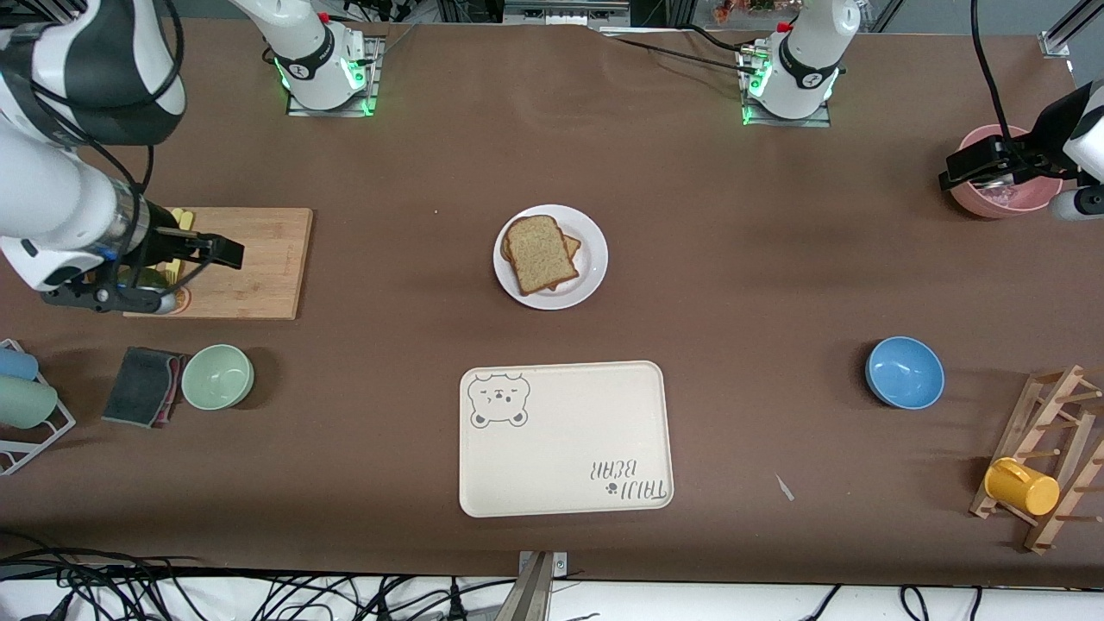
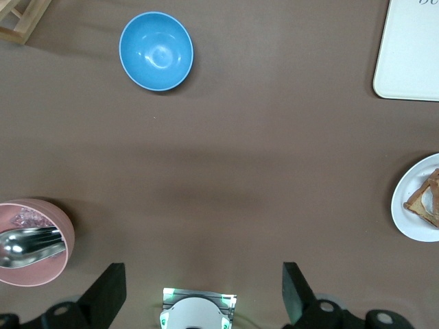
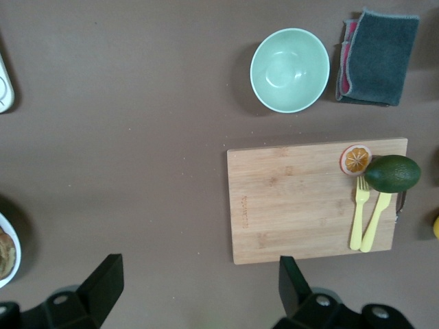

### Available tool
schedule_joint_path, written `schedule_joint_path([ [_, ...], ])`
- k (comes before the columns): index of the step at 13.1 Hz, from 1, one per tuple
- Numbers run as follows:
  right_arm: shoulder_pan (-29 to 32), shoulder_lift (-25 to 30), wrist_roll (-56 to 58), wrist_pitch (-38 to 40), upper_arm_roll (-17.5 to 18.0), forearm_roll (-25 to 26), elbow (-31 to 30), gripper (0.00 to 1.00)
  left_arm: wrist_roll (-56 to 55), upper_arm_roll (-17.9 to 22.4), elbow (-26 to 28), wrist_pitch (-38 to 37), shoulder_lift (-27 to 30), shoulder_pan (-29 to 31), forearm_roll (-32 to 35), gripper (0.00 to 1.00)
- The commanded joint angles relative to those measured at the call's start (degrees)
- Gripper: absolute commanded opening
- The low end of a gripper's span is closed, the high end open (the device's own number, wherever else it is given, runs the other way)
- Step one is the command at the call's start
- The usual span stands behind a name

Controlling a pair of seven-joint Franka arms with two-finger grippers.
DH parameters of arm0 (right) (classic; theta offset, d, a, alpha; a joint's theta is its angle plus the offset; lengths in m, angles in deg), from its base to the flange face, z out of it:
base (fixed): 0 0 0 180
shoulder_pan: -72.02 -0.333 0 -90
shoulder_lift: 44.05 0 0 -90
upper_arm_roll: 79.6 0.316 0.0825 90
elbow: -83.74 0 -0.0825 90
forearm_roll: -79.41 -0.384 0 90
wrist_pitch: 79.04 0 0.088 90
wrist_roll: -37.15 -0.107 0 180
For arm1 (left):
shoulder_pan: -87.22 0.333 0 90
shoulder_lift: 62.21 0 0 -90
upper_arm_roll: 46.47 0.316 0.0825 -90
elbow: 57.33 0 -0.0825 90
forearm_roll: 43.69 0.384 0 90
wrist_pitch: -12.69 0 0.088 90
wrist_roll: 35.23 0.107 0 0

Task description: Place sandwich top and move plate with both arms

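Note:
The white plate (image 1: 592, 259) sits mid-table. On it the sandwich top (image 1: 539, 253), a bare brown slice, lies over a second slice whose corner (image 1: 572, 247) peeks out. Both arms wait high up, away from the plate. My left gripper (image 1: 949, 177) hangs open and empty over the pink bowl at the left arm's end. My right gripper (image 1: 226, 252) hangs open and empty over the cutting board at the right arm's end. The left wrist view catches the plate (image 2: 405, 205) and the bread (image 2: 426, 199) past my left gripper (image 2: 202, 274). The right wrist view shows my right gripper (image 3: 199, 267) and the plate's rim (image 3: 15, 253).
A cream bear tray (image 1: 565, 440) lies nearer the front camera than the plate. A blue bowl (image 1: 904, 372), a pink bowl (image 1: 1005, 203) and a wooden rack with a yellow mug (image 1: 1022, 486) are at the left arm's end. A cutting board (image 1: 259, 267), green bowl (image 1: 217, 376) and cloth (image 1: 142, 385) are at the right arm's end.

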Motion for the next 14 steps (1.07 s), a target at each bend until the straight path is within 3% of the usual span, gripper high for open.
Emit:
schedule_joint_path([
  [1,1.8,9.6,1.8,-5.9,0.5,-1.5,-11.0,1.00,1.2,0.0,-0.8,-0.8,-0.3,0.6,-1.6,1.00],
  [5,6.4,8.6,8.2,-4.9,1.8,-1.8,-7.9,1.00,0.7,0.1,-0.5,-1.7,-0.5,0.5,-1.7,1.00],
  [7,6.5,10.3,7.8,-3.7,2.2,-5.0,-9.6,1.00,0.7,0.1,-1.0,-2.1,-0.4,0.5,-1.4,1.00],
  [14,6.0,10.0,1.1,-4.9,2.2,-5.0,-8.3,1.00,0.6,0.1,-1.0,-2.6,-0.4,0.7,-1.3,1.00],
])
